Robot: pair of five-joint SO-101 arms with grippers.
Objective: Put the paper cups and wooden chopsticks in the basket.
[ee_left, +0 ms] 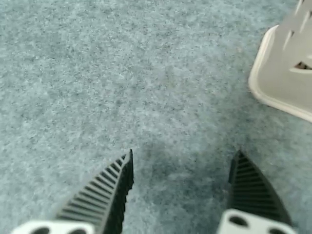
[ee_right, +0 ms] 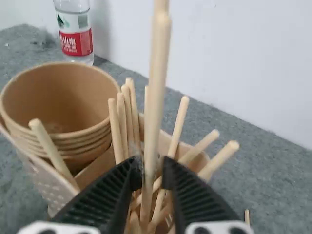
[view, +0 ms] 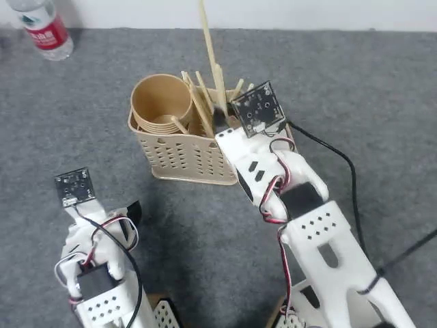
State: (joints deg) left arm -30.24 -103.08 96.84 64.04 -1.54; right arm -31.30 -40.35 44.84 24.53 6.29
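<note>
1. Gripping one wooden chopstick [ee_right: 157,97], the right gripper [ee_right: 151,181] has its fingers narrow, pinched on the stick's lower part. The stick stands nearly upright w/ its top well above the rest.
2. The gripper sits right over the basket [view: 184,158], at its right-hand half. Held stick's lower end is down among the other chopsticks [ee_right: 123,122]; can't tell if it touches the bottom.
3. Those other sticks are already in the basket, leaning at diff angles, tips fanned out above the rim.
4. Paper cups [view: 160,102] are nested in a stack, upright, mouth open, in the basket's left half, just beside the sticks. One stick leans across the stack's near side.
5. Basket is beige plastic w/ slotted walls, standing on the grey table [view: 355,75] approx midway across, nearer the far edge than the near one.
6. Left gripper [ee_left: 184,156] has its fingers wide apart and holds nothing. It is low over bare grey surface, twd the near left corner, w/ the basket's corner off to one side, apart from it.
7. Plastic bottle [view: 44,27] w/ red label is at the far left corner, well apart from the basket.
8. Black cable [view: 341,158] runs along the table by the right arm.
</note>
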